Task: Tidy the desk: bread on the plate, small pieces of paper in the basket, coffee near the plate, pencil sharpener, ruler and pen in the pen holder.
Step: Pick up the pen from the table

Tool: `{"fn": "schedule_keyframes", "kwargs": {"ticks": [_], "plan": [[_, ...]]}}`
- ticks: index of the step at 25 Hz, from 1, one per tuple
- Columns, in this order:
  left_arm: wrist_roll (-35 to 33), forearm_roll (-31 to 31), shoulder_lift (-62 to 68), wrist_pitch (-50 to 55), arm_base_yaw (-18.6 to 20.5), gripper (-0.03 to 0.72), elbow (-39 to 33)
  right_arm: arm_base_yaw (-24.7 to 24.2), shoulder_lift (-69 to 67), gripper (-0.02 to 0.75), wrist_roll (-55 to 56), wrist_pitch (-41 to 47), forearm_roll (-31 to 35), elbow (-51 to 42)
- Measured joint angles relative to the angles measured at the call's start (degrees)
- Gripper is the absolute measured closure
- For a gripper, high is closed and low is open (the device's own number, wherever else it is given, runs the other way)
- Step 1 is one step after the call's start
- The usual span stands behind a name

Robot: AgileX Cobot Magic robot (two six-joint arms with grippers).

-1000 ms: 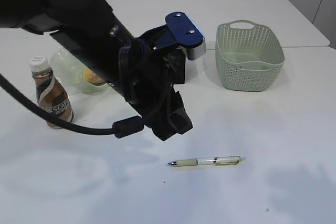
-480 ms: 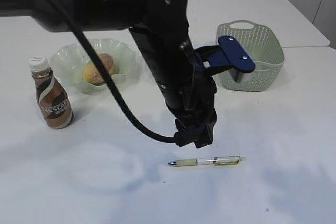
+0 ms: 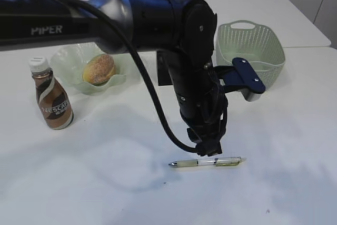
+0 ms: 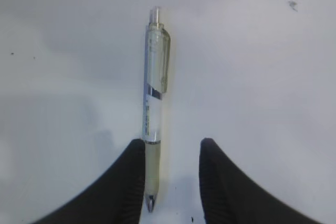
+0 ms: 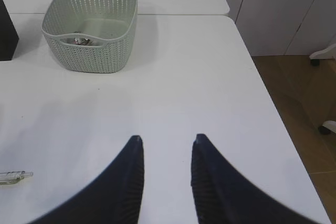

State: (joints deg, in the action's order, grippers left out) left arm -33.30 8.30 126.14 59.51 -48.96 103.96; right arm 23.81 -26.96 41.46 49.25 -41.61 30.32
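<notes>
Left gripper (image 4: 170, 174) is hovering part-open over the pen (image 4: 153, 109), gripping nothing; pen's grip end is lying beside the 9 o'clock finger (image 4: 123, 182). Right gripper (image 5: 165, 177) is part-open, empty, above the desk (image 5: 184, 98).

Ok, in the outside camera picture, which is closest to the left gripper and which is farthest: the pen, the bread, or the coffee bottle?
From the left gripper, in the exterior view:
1. The pen, lying on the desk right below the fingertips.
2. The bread, in the green plate at back left.
3. The Nescafe coffee bottle, standing at the far left.
</notes>
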Motion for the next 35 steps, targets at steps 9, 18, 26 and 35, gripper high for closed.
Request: {"fn": "schedule_keyframes", "kwargs": {"ticks": [9,18,26,35], "plan": [[0.44,-1.08,6.86,2.37,-1.69,0.444,7.56,0.00,0.00,0.477,0.00,0.00,-0.09,0.00],[1.33,-2.35,11.33,3.77,-1.79,0.448,11.59,0.00,0.00,0.477,0.00,0.00,-0.12,0.00],[1.41,-2.35,13.16,3.54,-2.27,0.454,12.60,0.00,0.00,0.477,0.00,0.00,-0.12,0.00],[1.41,-2.72,13.83,2.82,-2.38,0.457,12.65,0.00,0.00,0.477,0.67,0.00,-0.12,0.00]]}}
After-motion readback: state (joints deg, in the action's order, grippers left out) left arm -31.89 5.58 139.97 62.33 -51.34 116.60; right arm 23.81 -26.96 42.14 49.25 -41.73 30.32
